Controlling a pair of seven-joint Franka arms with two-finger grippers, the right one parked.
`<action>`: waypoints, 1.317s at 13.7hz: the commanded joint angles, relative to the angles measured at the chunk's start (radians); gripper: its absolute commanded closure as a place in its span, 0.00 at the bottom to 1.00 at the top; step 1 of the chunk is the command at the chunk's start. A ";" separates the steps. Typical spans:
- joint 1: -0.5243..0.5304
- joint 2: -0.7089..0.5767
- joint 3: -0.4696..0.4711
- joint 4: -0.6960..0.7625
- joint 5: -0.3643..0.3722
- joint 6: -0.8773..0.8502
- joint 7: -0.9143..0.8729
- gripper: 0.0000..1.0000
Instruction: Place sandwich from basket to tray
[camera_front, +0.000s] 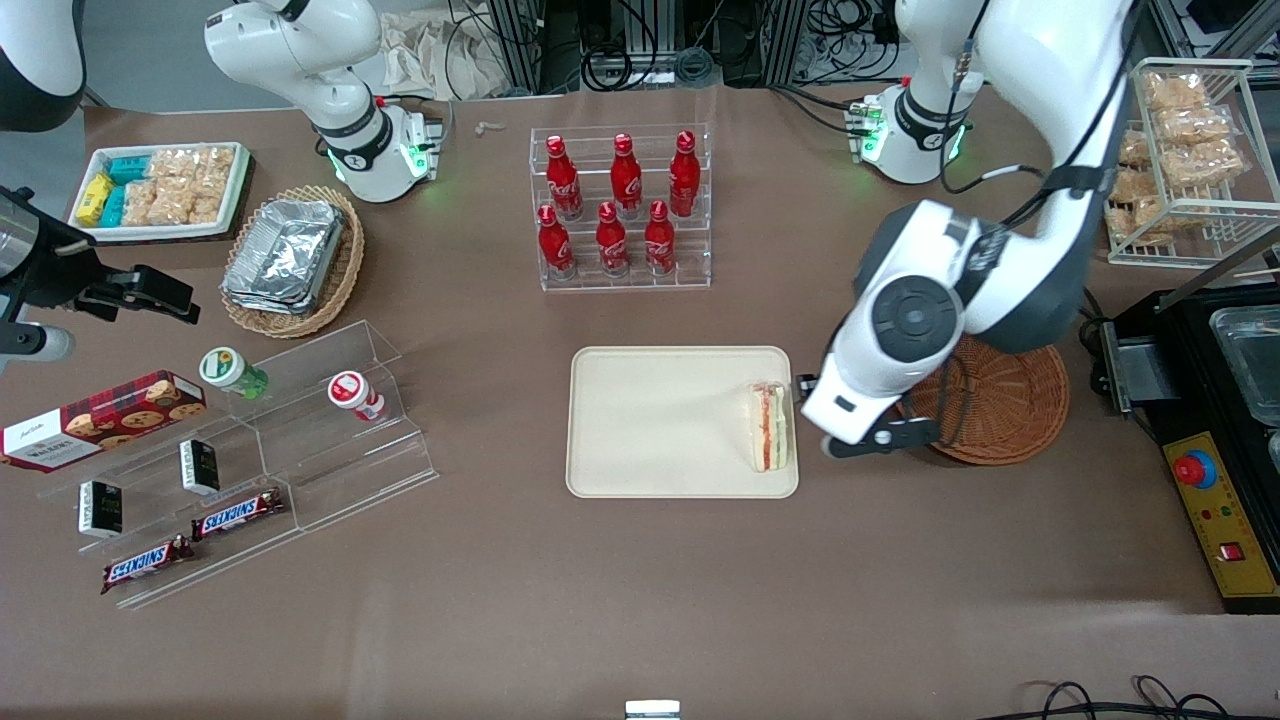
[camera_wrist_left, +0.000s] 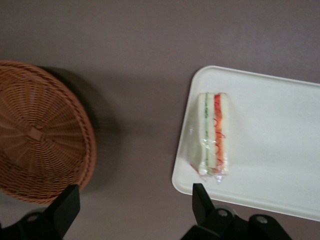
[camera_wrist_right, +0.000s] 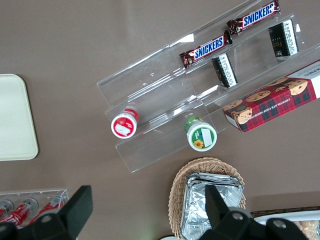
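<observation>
Sandwich (camera_front: 770, 428): one wedge, lying on the tray at the edge nearest the basket; red and green filling stripes show along its side; clear wrap visible in the wrist view (camera_wrist_left: 214, 135).
Tray (camera_front: 660, 420): one, cream, flat on the counter (camera_front: 600, 600); nothing else on it.
Basket (camera_front: 1005, 405): one round reddish wicker, just beside the tray toward the working arm's end; partly covered by the arm in the front view, inside looks bare in the wrist view (camera_wrist_left: 35, 132).
End effector (camera_wrist_left: 135, 207): above the strip of counter between basket and tray; fingers (camera_wrist_left: 200, 200) spread wide apart, gripping nothing; sandwich sits just clear of them. In the front view it is mostly hidden under the wrist housing (camera_front: 870, 435).
Cola bottles (camera_front: 620, 205): six red, two rows of three in a clear rack.
Snickers bars (camera_front: 195, 535): two, on the clear stepped stand.
Small dark packets (camera_front: 150, 485): two on the same stand.
Capped cups (camera_front: 290, 385): two, one green lid, one red.
Cookie box (camera_front: 100, 420): one, cut off at the frame edge.
Foil containers (camera_front: 285, 250): stacked in a tan oval basket; count not readable.
Wire rack of snack bags (camera_front: 1185, 150): cut off at the frame edge, bags too crowded to count.
</observation>
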 joint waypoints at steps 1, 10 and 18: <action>0.068 -0.084 -0.008 -0.072 0.015 -0.006 0.091 0.00; 0.286 -0.232 -0.008 -0.069 0.012 -0.063 0.570 0.00; 0.310 -0.203 -0.006 0.094 0.002 -0.099 0.556 0.00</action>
